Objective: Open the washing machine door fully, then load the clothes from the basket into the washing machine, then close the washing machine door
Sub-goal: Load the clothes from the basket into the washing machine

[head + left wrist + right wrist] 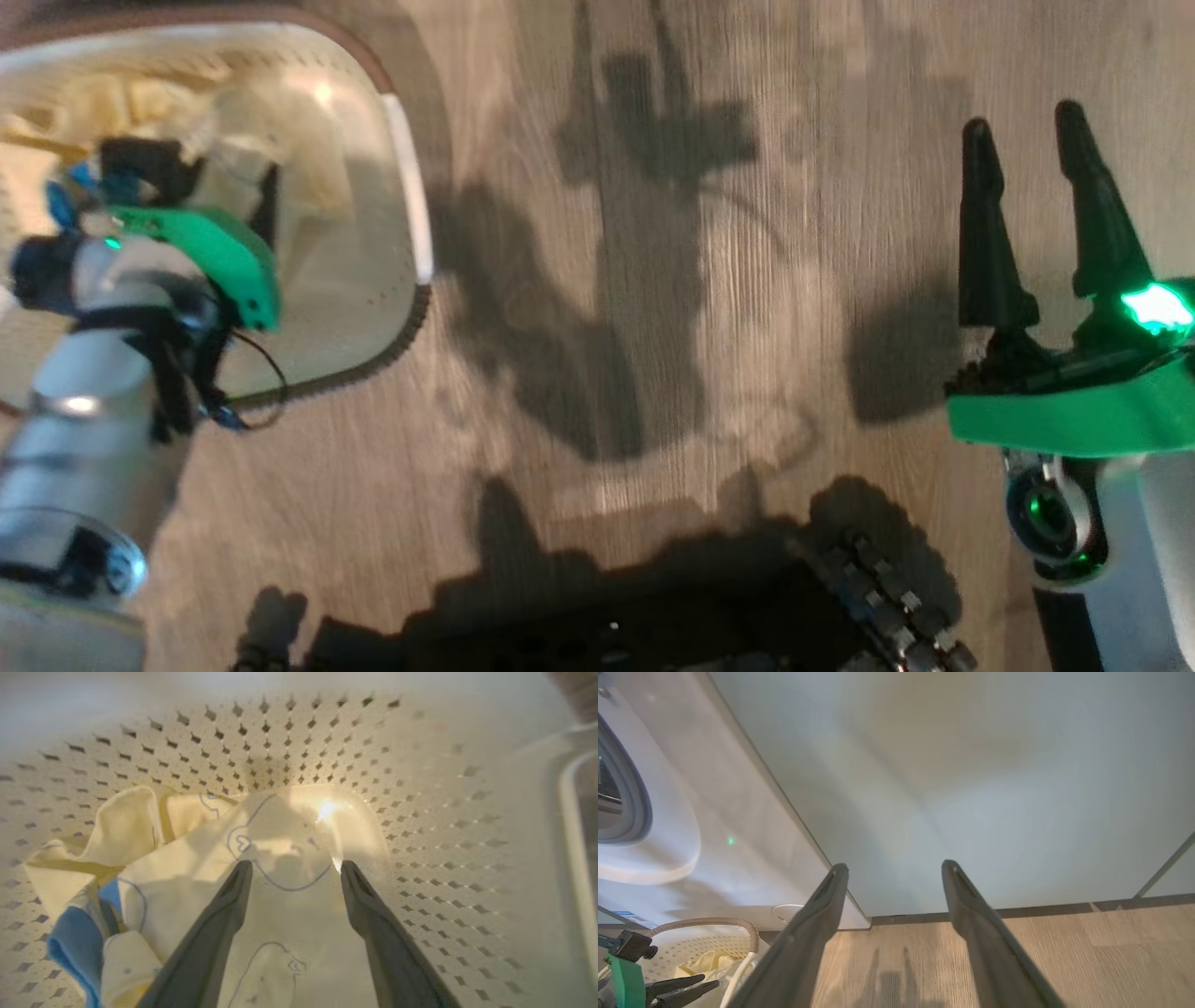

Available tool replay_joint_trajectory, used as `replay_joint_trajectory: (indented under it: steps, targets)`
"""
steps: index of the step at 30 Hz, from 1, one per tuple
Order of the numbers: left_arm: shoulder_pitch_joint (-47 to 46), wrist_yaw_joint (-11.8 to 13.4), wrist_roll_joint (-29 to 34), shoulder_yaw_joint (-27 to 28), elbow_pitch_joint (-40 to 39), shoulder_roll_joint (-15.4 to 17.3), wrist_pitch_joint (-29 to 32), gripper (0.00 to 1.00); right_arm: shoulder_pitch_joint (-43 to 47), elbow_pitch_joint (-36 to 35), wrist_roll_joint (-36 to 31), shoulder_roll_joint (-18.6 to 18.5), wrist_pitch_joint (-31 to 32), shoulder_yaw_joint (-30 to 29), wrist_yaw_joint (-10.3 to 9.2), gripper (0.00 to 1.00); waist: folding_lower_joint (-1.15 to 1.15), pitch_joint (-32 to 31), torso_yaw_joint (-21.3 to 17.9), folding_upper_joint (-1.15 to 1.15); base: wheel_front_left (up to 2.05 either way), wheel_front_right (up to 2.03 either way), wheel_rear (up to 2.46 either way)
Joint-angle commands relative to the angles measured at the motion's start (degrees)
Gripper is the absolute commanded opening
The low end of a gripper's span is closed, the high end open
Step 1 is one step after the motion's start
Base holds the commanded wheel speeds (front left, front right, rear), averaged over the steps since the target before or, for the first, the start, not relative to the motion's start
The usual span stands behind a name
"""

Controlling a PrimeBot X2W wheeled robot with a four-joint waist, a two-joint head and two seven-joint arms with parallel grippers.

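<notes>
Reaching down inside the basket [420,812], the left gripper [296,865] has its jaws spread wide with nothing between them. The clothes [187,858] lie straight ahead of the fingertips, along the line the fingers already point. The two tips straddle the top cream garment with the printed outline. Whether they touch the fabric yet I cannot tell, as the wrist view is soft there. In that view the pile runs from its lower left, where the blue patch is, up to the centre under the jaws, so most of the cloth sits to the left of the finger on that side. My read: a short push forward and a closing of the jaws should catch the top layer, though a slight shift toward the blue side might gather more. The left arm is clearly the nearer one. The right gripper [1022,117] hangs well apart over bare floor [653,280], jaws also released and empty, facing a pale cabinet panel [971,788]. In the right wrist view the basket stands just in front of the washing machine [714,812], below and beside the grey-ringed opening [640,802], so the carry looks short. The door itself I cannot make out.
</notes>
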Motion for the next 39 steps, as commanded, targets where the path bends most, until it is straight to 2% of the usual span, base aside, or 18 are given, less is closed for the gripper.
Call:
replay_joint_trajectory:
  steps: [1,9,19,20,21,23,32,39]
  targets:
    - [-0.2,-0.3,-0.5,1.6,0.4,3.3,0.2,1.0,0.7,-2.0,0.7,-0.3,-0.4,1.2,-0.16,1.0,-0.01,4.4,-2.3,0.0,0.0,0.0,0.0]
    - [-5.4,-0.8,-1.8,2.4,4.3,7.6,1.9,1.0,0.1,-3.6,2.9,-0.3,-0.4,2.0,-0.16,1.0,-0.01,10.5,-4.9,0.0,0.0,0.0,0.0]
    - [-9.1,-0.1,-2.9,2.5,7.8,8.3,3.9,1.0,-0.5,-4.1,4.2,-0.3,-0.4,3.0,-0.16,1.0,-0.01,12.4,-6.1,0.0,0.0,0.0,0.0]
    - [-9.3,0.1,-3.0,2.6,8.1,8.4,4.0,0.93,-0.5,-4.1,4.3,-0.3,-0.4,3.0,-0.16,1.0,-0.01,12.4,-6.2,0.0,0.0,0.0,0.0]
    - [-9.3,0.2,-3.2,2.7,8.5,8.3,4.6,0.5,-0.5,-4.2,4.3,-0.3,-0.4,2.9,-0.16,1.0,-0.01,12.4,-6.3,0.0,0.0,0.0,0.0]
    - [-9.5,0.1,-3.4,2.6,8.8,8.2,5.3,0.0,-0.4,-4.1,4.4,-0.3,-0.4,2.9,-0.16,1.0,-0.01,12.2,-6.3,0.0,0.0,0.0,0.0]
    - [-9.1,-0.1,-4.0,2.1,9.6,7.3,4.8,0.0,-0.5,-3.7,4.0,-0.3,-0.4,2.3,-0.16,1.0,-0.01,10.8,-5.4,0.0,0.0,0.0,0.0]
    - [-7.1,-0.4,-3.6,0.8,9.2,5.2,1.0,0.0,0.0,-3.2,2.7,-0.3,-0.4,0.8,-0.16,1.0,-0.01,7.4,-3.4,0.0,0.0,0.0,0.0]
